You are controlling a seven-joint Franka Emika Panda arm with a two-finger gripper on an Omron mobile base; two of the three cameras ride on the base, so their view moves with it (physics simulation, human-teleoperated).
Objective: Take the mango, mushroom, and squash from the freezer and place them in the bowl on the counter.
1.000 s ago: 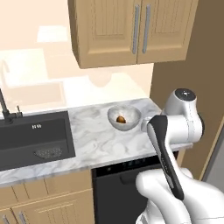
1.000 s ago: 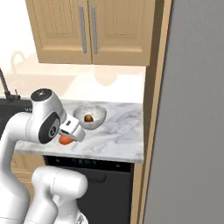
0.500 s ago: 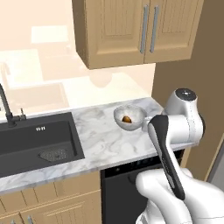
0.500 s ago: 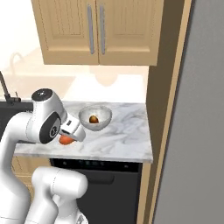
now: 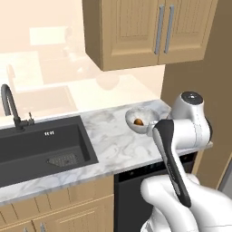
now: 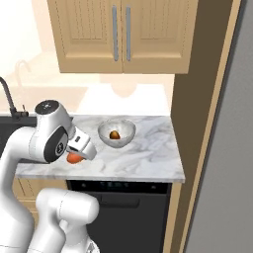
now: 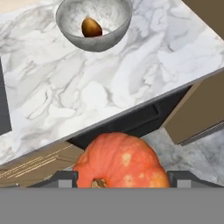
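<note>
Gripper (image 7: 120, 180) clamped on orange squash (image 7: 120, 162) at frame bottom; bowl (image 7: 94, 24) on counter (image 7: 131, 74), upper left, holds one brown item, likely mushroom (image 7: 91, 27); mango and squash unplaced.

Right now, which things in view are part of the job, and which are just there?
Job: bowl with mushroom inside; orange squash in gripper; counter.
Just there: sink, faucet, wall cabinets, black under-counter appliance.
</note>
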